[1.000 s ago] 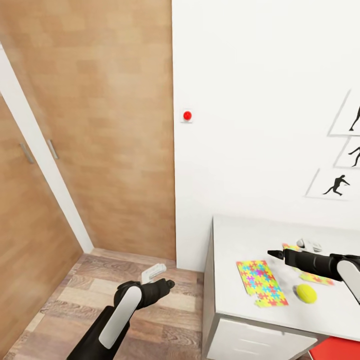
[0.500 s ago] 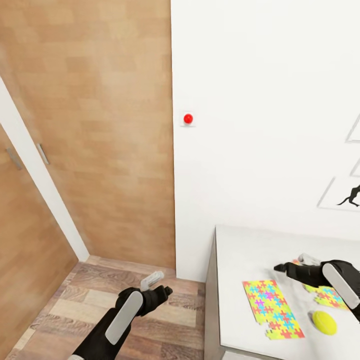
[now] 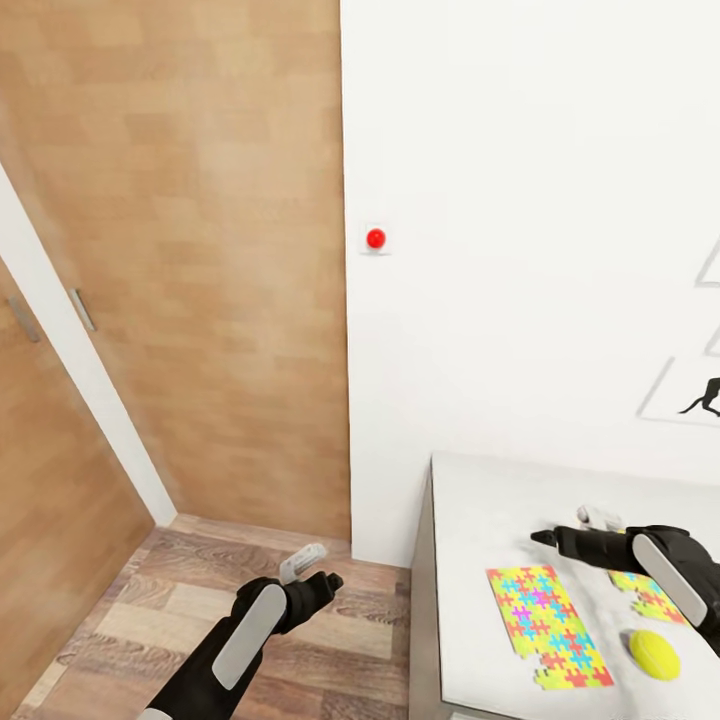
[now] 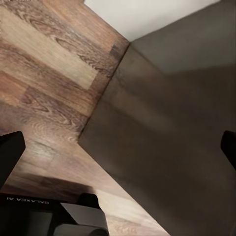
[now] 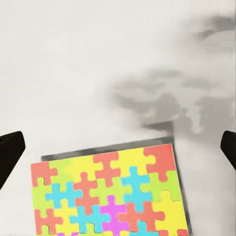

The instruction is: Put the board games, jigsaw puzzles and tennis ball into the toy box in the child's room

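Puzzles: you have two on the counter. The near puzzle lies flat and whole in head view; the far puzzle is mostly hidden behind your right arm.
Near puzzle, wrist view: its top edge and upper rows show at; the rest is cut off by the frame.
Ball: one, yellow-green, on the counter just beside the near puzzle, close to the front edge.
Right gripper: hovers over the counter, beyond the near puzzle. Both dark fingertips stand wide apart at the edges of the wrist view, so it is released and carries nothing.
Left gripper: hangs over the floor, off the counter's left end. Its fingertips are spread wide too, with nothing between them.
Small pale object: one shows just behind your right arm on the counter; too hidden to identify.
Wall: one red button; three pictures, cut off at the right edge, a silhouette showing in only the lowest.
Doors: wooden wardrobe panels, two handles visible.
Counter: right and front parts run out of frame; its grey side panel shows in the left wrist view.
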You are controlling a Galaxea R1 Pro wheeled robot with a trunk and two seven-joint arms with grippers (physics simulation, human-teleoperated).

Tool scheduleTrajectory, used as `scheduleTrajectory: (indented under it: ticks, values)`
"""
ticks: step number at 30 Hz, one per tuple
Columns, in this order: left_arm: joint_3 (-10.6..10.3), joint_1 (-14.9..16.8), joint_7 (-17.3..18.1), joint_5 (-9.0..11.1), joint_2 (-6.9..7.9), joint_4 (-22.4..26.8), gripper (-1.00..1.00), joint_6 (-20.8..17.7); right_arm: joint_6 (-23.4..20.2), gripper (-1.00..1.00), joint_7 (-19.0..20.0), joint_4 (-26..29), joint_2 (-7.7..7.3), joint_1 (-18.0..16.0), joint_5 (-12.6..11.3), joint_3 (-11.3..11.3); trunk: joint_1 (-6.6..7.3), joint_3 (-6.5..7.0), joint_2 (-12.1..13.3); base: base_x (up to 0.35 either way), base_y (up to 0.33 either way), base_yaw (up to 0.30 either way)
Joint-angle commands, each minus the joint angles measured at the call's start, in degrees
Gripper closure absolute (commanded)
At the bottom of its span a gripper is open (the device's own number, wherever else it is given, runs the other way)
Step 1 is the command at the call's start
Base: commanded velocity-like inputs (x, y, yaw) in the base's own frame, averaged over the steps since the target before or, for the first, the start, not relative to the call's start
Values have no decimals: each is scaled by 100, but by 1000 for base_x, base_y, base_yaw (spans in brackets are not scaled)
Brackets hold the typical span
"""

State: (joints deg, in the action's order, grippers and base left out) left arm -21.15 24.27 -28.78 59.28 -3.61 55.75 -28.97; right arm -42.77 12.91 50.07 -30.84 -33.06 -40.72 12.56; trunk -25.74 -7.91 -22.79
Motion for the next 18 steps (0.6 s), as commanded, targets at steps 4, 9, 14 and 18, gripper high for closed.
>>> scheduleTrajectory:
  ticks: [4, 9, 14, 18]
  values:
    - [-5, 6, -52, 63, 5, -1, -100, 19, -29, -100, 133, 141, -21, -4, 40, 59, -4, -13, -13, 8, 0, -123]
    - [-4, 7, -50, 72, 11, -7, -100, 36, -135, -100, 211, 241, -31, -5, 53, 84, -4, -13, -13, 4, 0, -214]
    - [3, 8, -40, 95, 20, -11, -100, 52, -208, -100, 280, 309, -64, -7, 55, 100, -4, -13, -13, 1, 0, -132]
    - [10, 8, -28, 103, 24, -54, -100, 55, -235, -100, 345, 310, -83, -21, 52, 99, -4, -13, -13, 0, 0, -48]
